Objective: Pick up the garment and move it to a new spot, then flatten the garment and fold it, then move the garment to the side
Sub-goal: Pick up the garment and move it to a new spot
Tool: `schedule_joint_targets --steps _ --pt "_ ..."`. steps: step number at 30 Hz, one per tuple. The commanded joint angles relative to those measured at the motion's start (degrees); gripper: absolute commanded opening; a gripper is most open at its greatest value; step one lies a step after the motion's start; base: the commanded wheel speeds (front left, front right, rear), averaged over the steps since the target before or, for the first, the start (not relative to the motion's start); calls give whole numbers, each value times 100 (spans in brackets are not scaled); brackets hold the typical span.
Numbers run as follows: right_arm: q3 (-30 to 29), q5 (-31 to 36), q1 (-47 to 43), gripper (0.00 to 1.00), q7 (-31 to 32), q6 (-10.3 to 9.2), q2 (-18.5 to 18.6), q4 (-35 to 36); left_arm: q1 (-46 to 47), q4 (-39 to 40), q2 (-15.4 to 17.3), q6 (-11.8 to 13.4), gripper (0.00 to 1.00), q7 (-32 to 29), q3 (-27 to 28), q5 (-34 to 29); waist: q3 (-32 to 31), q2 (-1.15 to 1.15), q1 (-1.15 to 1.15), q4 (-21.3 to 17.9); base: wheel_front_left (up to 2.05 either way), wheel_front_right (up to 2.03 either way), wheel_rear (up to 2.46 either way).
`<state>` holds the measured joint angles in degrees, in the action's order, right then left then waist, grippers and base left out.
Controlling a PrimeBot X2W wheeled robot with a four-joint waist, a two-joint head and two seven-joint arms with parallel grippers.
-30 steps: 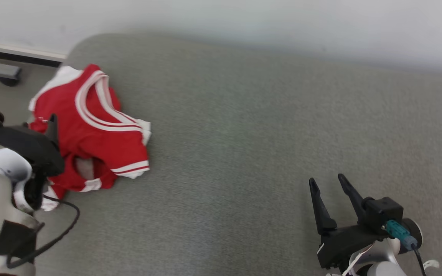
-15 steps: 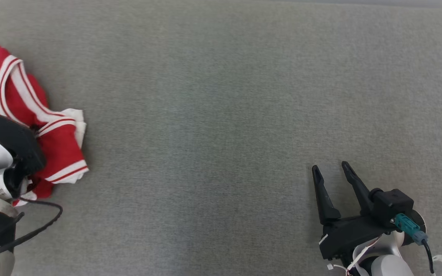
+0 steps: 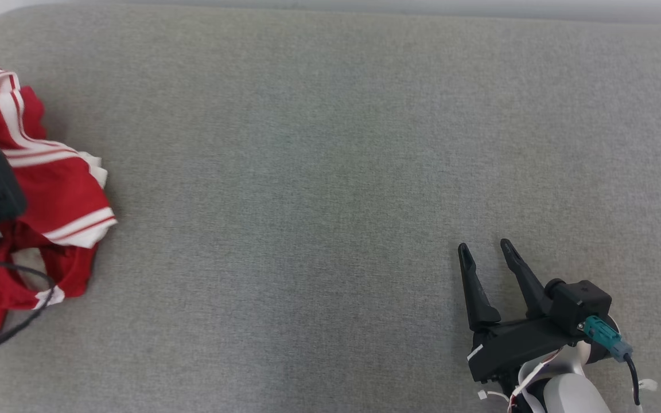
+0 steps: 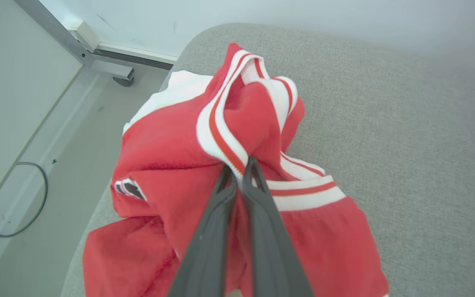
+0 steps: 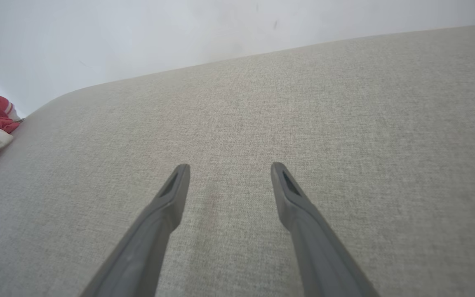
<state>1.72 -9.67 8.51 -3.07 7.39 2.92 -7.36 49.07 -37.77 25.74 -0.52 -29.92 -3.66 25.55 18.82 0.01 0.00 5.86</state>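
Note:
The garment [image 3: 49, 189] is a red jersey with white and red striped trim, bunched at the left edge of the grey surface. In the left wrist view my left gripper [image 4: 239, 165] is shut on a fold of the garment [image 4: 171, 177] at its striped band, and the cloth is drawn up into a peak. In the head view the left arm's dark wrist covers part of the cloth. My right gripper [image 3: 484, 249] stands open at the lower right, far from the garment, with nothing between its fingers; the right wrist view shows it [image 5: 229, 169] over bare fabric.
The grey upholstered surface [image 3: 330, 172] stretches wide to the right of the garment. Its rounded left corner meets a pale floor [image 4: 35, 173] with a metal frame leg [image 4: 109, 68] and a looped cable [image 4: 15, 202]. A white wall runs along the far edge.
My left gripper has shut on the garment and the cloth is gathered up. The head camera has swung right and down. The right gripper stays open in place.

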Motion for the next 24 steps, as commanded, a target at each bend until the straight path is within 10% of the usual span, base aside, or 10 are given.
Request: schedule_joint_targets --steps 1,10,24 --pt "18 -52 65 100 -75 19 -7 -77 106 182 121 -38 0 -41 21 3 -135 -1 0 125 0 0 0" --pt "94 -426 113 100 -514 19 -7 -722 431 1442 411 -314 0 -227 29 170 -699 -1 0 305 0 0 0" --pt "-41 -605 15 100 -955 19 -7 -1507 691 2712 -389 -365 0 -179 -305 618 -1579 -1 0 -706 0 0 0"
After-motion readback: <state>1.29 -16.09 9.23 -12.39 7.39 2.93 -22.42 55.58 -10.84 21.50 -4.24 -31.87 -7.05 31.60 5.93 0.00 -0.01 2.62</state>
